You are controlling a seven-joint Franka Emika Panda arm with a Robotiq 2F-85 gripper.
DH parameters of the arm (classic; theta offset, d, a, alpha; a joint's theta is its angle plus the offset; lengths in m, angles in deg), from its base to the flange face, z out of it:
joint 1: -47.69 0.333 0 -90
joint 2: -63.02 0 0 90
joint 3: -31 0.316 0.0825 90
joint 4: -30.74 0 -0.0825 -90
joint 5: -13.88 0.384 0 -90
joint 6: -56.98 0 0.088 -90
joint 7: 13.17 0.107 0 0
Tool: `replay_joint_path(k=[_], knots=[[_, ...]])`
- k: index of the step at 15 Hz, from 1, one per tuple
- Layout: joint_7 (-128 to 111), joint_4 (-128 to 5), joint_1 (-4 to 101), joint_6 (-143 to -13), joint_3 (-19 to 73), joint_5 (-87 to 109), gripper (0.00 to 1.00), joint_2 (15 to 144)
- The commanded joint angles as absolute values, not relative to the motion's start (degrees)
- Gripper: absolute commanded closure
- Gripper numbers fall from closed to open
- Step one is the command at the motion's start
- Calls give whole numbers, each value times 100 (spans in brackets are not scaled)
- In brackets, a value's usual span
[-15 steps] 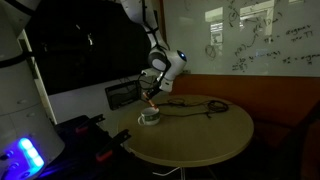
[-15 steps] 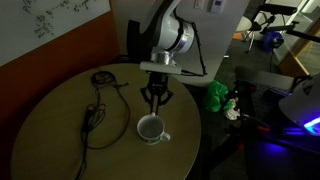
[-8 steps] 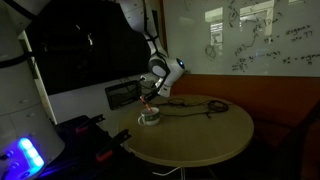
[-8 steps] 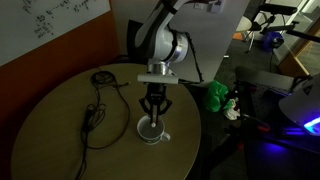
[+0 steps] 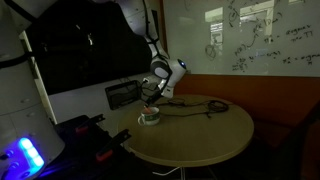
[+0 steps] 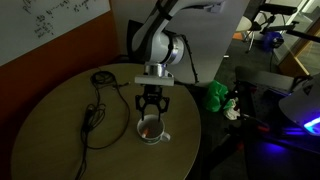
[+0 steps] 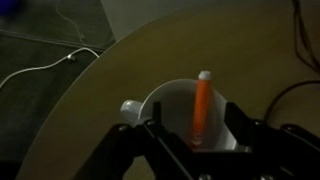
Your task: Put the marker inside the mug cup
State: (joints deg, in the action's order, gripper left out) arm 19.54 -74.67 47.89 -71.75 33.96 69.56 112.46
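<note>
Marker [image 7: 201, 108] sits inside the mug cup [image 7: 168, 102], tip toward 12 o'clock in the wrist view; end effector [image 6: 150, 110] hovers just above, jaws parted, gripping nothing.

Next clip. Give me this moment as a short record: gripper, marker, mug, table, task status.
gripper: low over the mug, marker between its jaws; not gripped
marker: orange, inside the mug, leaning on its rim
mug: white, upright, near the table's edge
table: round, with a black cable on it
status: marker at the mug; released
</note>
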Motion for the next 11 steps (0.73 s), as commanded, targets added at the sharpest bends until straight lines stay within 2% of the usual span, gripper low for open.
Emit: replay_joint_path(k=[1, 11], knots=[[2118, -7810, 5131, -7197, 3124, 6648, 1, 10818], [2830, -8787, 5718, -8279, 2624, 5227, 0, 9829]])
